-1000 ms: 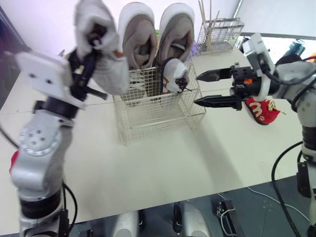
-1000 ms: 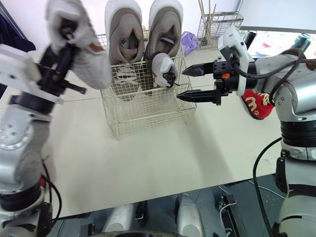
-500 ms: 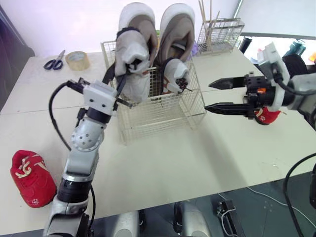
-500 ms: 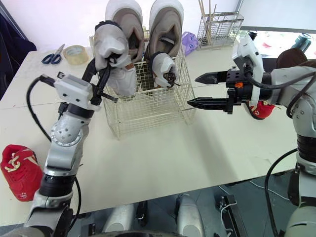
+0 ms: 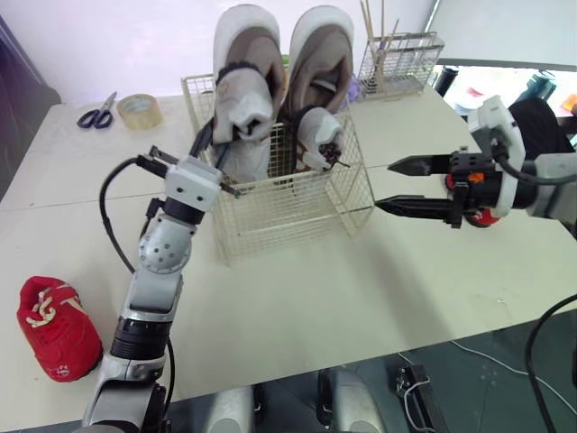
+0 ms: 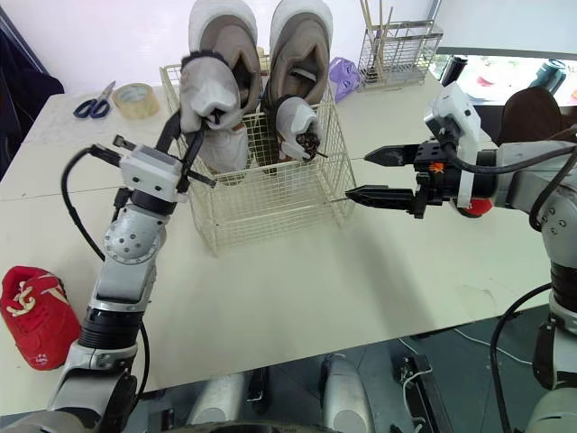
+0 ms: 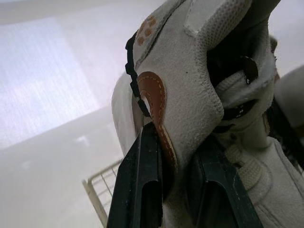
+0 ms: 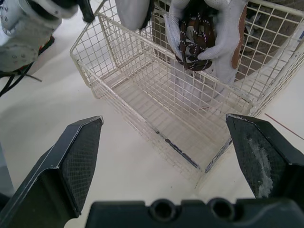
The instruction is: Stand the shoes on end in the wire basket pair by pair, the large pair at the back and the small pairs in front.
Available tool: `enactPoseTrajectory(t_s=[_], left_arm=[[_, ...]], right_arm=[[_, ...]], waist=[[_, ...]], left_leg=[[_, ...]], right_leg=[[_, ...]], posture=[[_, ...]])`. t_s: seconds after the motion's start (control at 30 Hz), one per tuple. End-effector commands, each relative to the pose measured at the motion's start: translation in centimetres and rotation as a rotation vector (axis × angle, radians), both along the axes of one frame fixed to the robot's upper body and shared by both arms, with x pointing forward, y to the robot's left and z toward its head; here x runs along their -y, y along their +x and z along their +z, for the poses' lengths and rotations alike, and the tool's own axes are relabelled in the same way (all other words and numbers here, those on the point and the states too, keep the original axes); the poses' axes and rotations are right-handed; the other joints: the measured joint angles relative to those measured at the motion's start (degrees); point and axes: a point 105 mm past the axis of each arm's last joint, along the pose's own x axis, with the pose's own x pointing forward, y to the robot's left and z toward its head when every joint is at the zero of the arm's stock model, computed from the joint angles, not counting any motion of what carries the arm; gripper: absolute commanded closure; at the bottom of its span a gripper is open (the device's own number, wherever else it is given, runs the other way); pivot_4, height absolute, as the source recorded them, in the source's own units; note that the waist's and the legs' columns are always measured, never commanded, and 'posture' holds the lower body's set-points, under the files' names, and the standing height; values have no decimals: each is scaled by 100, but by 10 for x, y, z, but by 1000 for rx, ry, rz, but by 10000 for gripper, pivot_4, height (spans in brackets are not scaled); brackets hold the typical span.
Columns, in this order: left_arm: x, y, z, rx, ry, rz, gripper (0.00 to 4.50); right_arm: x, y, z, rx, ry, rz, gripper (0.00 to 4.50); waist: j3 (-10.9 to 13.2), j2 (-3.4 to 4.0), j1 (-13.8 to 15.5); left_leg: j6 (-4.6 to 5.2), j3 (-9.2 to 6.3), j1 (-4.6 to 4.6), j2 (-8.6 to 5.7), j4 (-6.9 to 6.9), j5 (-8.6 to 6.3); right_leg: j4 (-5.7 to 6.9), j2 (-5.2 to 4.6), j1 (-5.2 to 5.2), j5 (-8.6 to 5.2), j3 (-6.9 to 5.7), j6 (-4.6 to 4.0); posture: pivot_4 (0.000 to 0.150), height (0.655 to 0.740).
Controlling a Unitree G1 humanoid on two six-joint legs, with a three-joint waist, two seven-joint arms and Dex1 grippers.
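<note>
white shoes (image 5: 322, 56) upright in wire basket (image 5: 297, 209)

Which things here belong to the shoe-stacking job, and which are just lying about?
Job: wire basket, large pair at its back, held small shoe in the left gripper, standing small shoe in front, red shoe.
Lying about: scissors, tape roll, wire rack.

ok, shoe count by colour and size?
Large pale shoes: 2
Small white shoes: 2, one in the wire basket, one held by the left gripper
Red shoes: 2
Total: 6
</note>
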Motion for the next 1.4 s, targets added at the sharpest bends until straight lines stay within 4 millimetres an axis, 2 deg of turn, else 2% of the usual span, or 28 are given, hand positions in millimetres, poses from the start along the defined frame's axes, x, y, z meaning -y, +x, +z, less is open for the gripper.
enactPoseTrajectory(t_s=[0.03, 0.23, 0.3, 0.33, 0.37, 0.47, 0.57, 0.73, 1.07, 1.23, 1.33, 1.4], left_arm=[[0, 1, 1, 0, -43, -5, 42668], [-1, 4, -14, -106, -62, -22, 42668], [-3, 1, -16, -126, -67, -31, 33868], [-4, -1, -16, -129, -69, -28, 32186], [-5, -3, -16, -137, -71, -29, 28443], [-10, -9, -12, -147, -80, -28, 14129], [-15, -16, -12, -168, -91, -20, 14129], [-18, -29, -27, -239, -84, -18, 14129], [-30, -40, -36, -303, -113, 11, 14129], [-40, -57, -31, -346, -150, 24, 14129], [-37, -74, -30, -402, -137, -18, 14129], [-37, -85, -25, -431, -164, -51, 8826]], right_arm=[[-5, -4, 13, 59, 14, 17, 0], [-9, -2, 13, 63, 18, 19, 0], [-9, -1, 12, 63, 18, 18, 0], [-10, -1, 11, 64, 18, 17, 0], [-10, 0, 11, 64, 18, 17, 0], [-10, 1, 10, 67, 23, 19, 0], [-10, 4, 8, 69, 30, 20, 0], [-11, 8, 6, 71, 39, 27, 0], [-11, 12, 1, 69, 40, 41, 0], [-11, 14, -4, 50, 36, 57, 0], [-11, 19, -8, 40, 45, 57, 0], [-6, 30, -9, 55, 62, 20, 0]], waist=[[0, 0, 4], [-9, 15, -2], [-11, 17, -4], [-11, 19, -7], [-12, 20, -11], [-13, 21, -8], [-13, 21, -15], [-12, 21, -12], [-12, 21, -21], [-12, 21, -21], [-12, 21, -21], [-11, 22, -14]], left_leg=[[0, 0, 0, 0, 1, 0], [0, -3, 3, 0, 2, 0], [0, -2, 4, 0, 2, 0], [0, -2, 4, 0, 2, 0], [0, -2, 4, 0, 2, 0], [0, -3, 4, 0, 2, 0], [0, -2, 4, 1, 2, 0], [1, -1, 2, 1, 1, -1], [2, -3, 2, 1, 0, -2], [2, -2, 2, 3, 0, -2], [2, -2, 1, 3, 0, -2], [1, -3, 1, 2, 0, -2]], right_leg=[[0, 0, 0, 0, 0, 0], [1, -1, 5, 0, 0, 0], [1, -1, 5, 0, 0, 0], [1, 0, 5, 0, 0, 0], [1, 0, 5, 0, 0, 0], [2, 0, 5, 0, 0, 0], [1, 0, 3, -1, 0, -1], [1, 0, 2, -1, 0, -1], [-2, 0, 1, -12, 0, -20], [-2, 2, 0, -12, 0, -20], [-2, 1, -1, -13, 1, -21], [-5, 1, 0, -14, 1, -22]], posture=[[1500, 7400], [1500, 7400], [1500, 7400], [1500, 7400], [1500, 7400], [1500, 7400], [1500, 7400], [1500, 7400], [1500, 7400], [1500, 7400], [1500, 7400], [1500, 7400]])
